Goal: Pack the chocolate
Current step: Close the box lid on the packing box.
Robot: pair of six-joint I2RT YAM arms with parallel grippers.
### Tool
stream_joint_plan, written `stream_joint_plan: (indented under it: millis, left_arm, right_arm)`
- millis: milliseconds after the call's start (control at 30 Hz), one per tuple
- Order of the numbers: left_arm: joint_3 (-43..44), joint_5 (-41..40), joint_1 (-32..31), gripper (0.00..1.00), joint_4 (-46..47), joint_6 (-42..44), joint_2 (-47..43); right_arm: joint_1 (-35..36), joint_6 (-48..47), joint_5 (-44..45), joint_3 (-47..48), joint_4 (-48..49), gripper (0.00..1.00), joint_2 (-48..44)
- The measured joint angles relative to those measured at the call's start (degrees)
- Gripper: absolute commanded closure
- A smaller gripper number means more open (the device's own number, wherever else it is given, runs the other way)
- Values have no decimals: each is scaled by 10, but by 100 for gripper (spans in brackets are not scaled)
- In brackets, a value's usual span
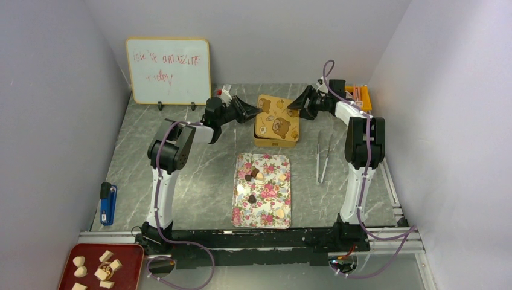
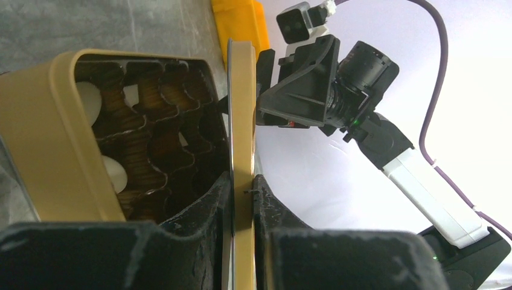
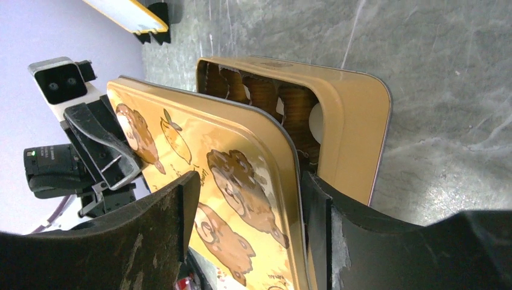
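Observation:
Several small dark, tan and cream pieces of chocolate (image 1: 254,174) lie on a floral tray (image 1: 241,208) at mid-table. Behind it stands a yellow tin (image 1: 275,143) with paper cups inside; cream chocolate (image 2: 89,103) sits in some cups, and one piece shows as chocolate (image 3: 315,121) in the right wrist view. The bear-printed lid (image 1: 278,115) is lifted off the tin and tilted. My left gripper (image 2: 243,188) is shut on the lid's edge (image 2: 243,121). My right gripper (image 3: 249,181) stands open around the opposite lid edge (image 3: 241,175), with a gap to the printed face.
Metal tongs (image 1: 322,158) lie right of the floral tray. A whiteboard (image 1: 169,70) leans at the back left, and a yellow object (image 1: 361,96) sits at the back right. A blue tool (image 1: 108,203) lies at the left, and a red tray (image 1: 75,252) of beige chunks at the near left.

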Motion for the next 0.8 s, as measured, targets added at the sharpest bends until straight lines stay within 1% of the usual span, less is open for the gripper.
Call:
stream_joint_plan:
  millis: [233,800]
  left_arm:
    - [23,0,1,95,0,0,16]
    - [23,2,9,95,16,-20,37]
  right_arm:
    - [0,0,3,19,-5,34,10]
    - [2,-8,14,70,-39,37,37]
